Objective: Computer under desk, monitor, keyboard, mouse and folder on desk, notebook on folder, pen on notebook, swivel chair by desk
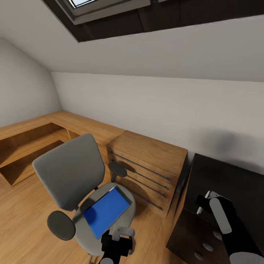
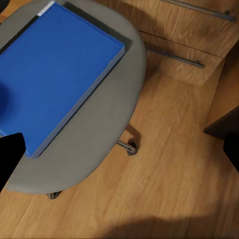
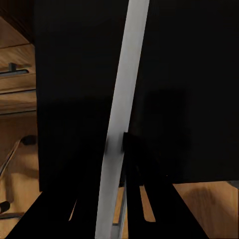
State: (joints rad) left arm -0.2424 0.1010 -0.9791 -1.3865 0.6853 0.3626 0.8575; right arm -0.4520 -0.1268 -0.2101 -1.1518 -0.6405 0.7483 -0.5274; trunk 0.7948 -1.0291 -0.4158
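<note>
Blue folder (image 1: 106,211) flat on swivel chair (image 1: 69,176) seat just ahead of my left gripper (image 1: 118,234); jaw gaps, both grippers: cannot tell.

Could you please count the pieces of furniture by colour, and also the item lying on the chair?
Grey swivel chair: 1
Light-wood drawer chest: 1
Light-wood low shelving: 1
Black desk: 1
Blue folder on the seat: 1
Total: 5

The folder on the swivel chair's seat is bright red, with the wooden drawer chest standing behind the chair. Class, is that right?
Not quite: the folder is bright blue, not red, as the head view shows. It does lie on the swivel chair seat, and the wooden drawer chest does stand behind the chair.
</note>
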